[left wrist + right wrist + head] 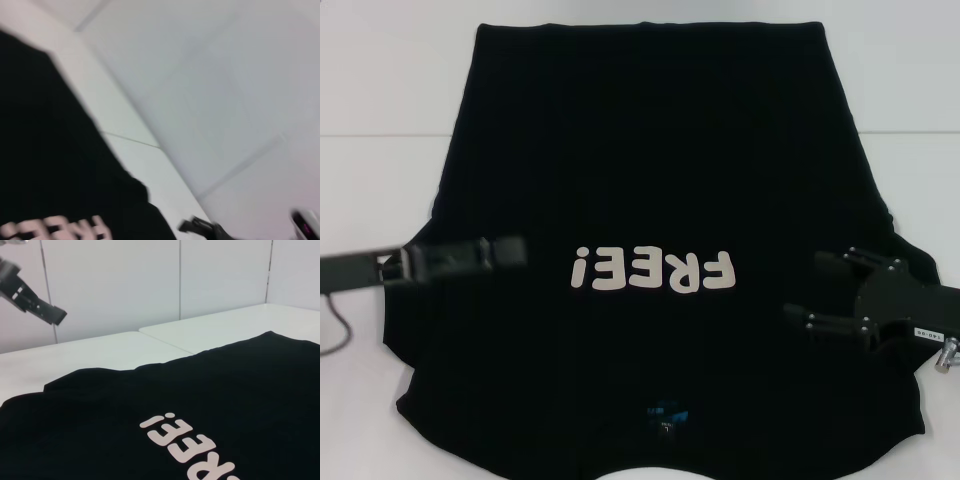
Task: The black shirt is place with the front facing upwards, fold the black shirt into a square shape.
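Note:
The black shirt [650, 150] lies spread flat on the white table [380, 90], front up. Its white "FREE!" letters [652, 270] read upside down from my head view, and the small blue-green neck label [667, 411] is at the near edge. My left gripper [510, 250] hovers blurred over the shirt's left side, level with the letters. Over the right sleeve area my right gripper [815, 288] stands open, holding nothing. The shirt [50, 165] also fills part of the left wrist view. The right wrist view shows the shirt [210, 390] with the left gripper [37, 307] above its far side.
A dark cable [335, 335] hangs at the table's left edge beside the left arm. A seam [380, 135] crosses the white tabletop. White wall panels [125, 285] stand behind the table. The right gripper [200, 227] shows far off in the left wrist view.

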Motion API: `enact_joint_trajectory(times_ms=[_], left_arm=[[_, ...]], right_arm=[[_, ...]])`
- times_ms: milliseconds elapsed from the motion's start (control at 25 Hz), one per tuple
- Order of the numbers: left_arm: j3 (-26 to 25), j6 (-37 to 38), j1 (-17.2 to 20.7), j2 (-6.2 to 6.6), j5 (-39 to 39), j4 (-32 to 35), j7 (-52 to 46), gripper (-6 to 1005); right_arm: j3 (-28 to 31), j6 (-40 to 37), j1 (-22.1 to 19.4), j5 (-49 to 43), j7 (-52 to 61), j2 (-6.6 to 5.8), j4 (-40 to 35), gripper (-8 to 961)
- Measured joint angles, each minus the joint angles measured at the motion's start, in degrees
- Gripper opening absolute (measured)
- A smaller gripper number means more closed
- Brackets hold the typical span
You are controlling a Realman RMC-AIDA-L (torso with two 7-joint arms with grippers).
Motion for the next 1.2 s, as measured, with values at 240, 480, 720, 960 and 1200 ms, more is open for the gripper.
enact_joint_trajectory(times_ms=[240, 480, 720, 960, 1200], left_arm=[[-0.80, -6.49, 0.40, 4.62, 5.07, 0.64, -18.07, 936], [-0.66, -17.70, 0.04, 4.89, 14.07, 1.69, -27.74, 937], [-0.52, -23.14, -0.08, 4.66, 16.38, 1.15, -30.72, 937], [-0.40, -25.83, -0.23, 4.51, 17.08, -0.92, -30.99, 937], [-0.31, -27.85, -0.06, 4.40, 17.20, -2.31, -30.88, 937]], right_arm=[[-0.10, -0.44, 0.36, 0.00, 0.50, 0.00, -0.20, 897], [-0.21, -0.49, 1.09, -0.01, 0.52, 0.00, -0.22, 898], [-0.27, -0.49, 1.39, -0.01, 0.53, 0.00, -0.22, 897], [-0.26, -0.48, 1.52, -0.01, 0.53, 0.00, -0.21, 897], [-0.26, -0.48, 1.52, -0.01, 0.53, 0.00, -0.21, 898]])
